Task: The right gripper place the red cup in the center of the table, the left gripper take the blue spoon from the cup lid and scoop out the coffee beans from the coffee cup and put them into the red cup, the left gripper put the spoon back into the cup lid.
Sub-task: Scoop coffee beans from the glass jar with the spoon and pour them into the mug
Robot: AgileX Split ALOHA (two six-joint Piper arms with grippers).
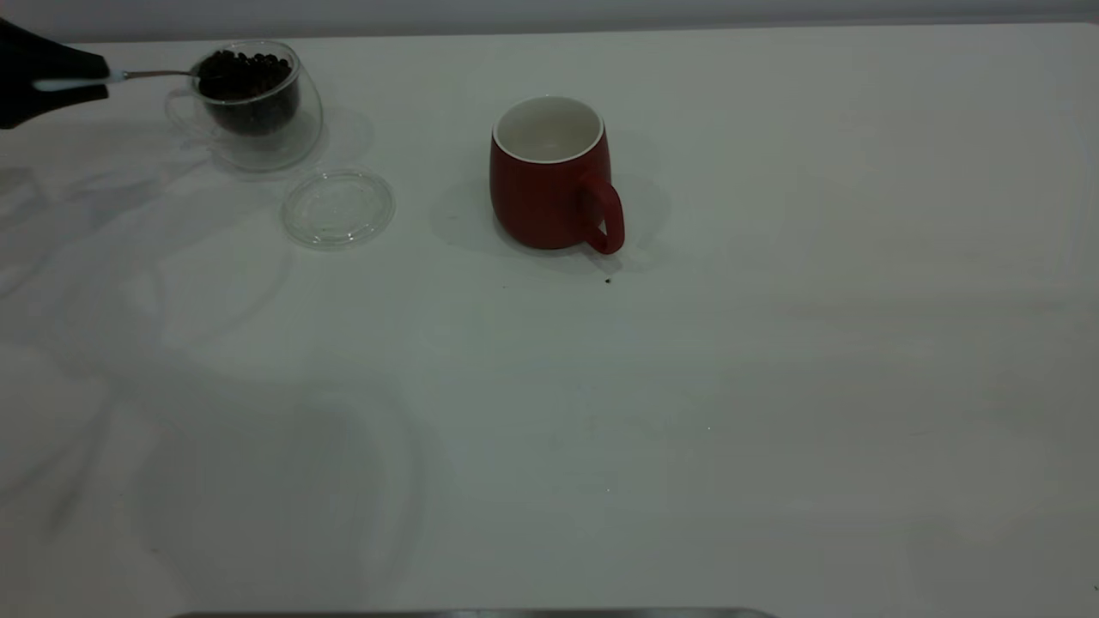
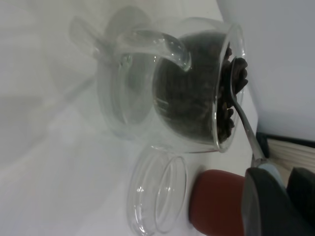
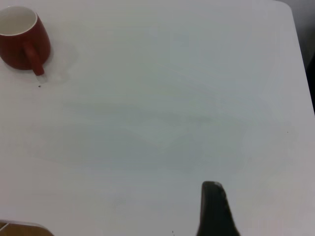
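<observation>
My left gripper [image 1: 101, 79] is at the far left, shut on the pale blue handle of the blue spoon [image 1: 159, 75]. The spoon's metal bowl rests on the coffee beans [image 1: 245, 73] at the rim of the clear coffee cup [image 1: 258, 112]. In the left wrist view the spoon [image 2: 244, 123] reaches from my gripper [image 2: 280, 184] to the beans [image 2: 192, 98] in the cup [image 2: 142, 88]. The clear cup lid [image 1: 337, 209] lies empty beside the cup. The red cup [image 1: 549, 184] stands upright mid-table, empty, handle toward the front. My right gripper [image 3: 212, 209] hovers far from the red cup [image 3: 19, 42].
The white table [image 1: 687, 386] stretches wide to the right and front of the red cup. A tiny dark speck [image 1: 607, 280] lies just in front of the mug's handle. The lid [image 2: 157, 194] and red cup [image 2: 216, 201] sit to the right of the spoon hand.
</observation>
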